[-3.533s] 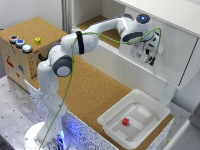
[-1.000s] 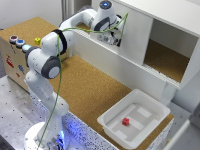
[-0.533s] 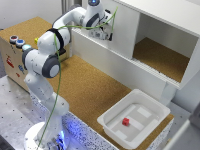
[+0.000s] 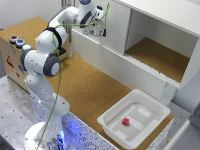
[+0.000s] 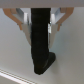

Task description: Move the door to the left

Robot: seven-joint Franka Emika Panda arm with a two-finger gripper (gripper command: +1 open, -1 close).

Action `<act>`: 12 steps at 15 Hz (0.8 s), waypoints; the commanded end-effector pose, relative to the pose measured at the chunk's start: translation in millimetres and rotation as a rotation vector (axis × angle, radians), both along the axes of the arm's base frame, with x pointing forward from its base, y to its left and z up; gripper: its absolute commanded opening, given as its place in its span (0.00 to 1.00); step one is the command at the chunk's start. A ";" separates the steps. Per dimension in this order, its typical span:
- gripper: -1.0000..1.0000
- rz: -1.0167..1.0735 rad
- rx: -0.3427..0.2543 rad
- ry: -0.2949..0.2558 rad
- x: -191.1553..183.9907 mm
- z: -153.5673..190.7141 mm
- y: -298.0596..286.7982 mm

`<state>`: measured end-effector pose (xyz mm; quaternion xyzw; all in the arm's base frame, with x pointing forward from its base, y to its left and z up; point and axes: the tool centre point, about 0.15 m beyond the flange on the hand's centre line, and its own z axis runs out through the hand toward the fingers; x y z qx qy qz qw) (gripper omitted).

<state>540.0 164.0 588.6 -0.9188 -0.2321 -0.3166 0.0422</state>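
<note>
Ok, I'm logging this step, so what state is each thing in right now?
door: slid to the exterior view's left, right half of the cabinet open
gripper: at the door's handle, fingers either side of it
tray: on the table, holding a small red block
</note>
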 end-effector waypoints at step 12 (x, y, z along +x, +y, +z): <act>1.00 -0.249 0.127 0.000 -109.9 -29.1 -93.5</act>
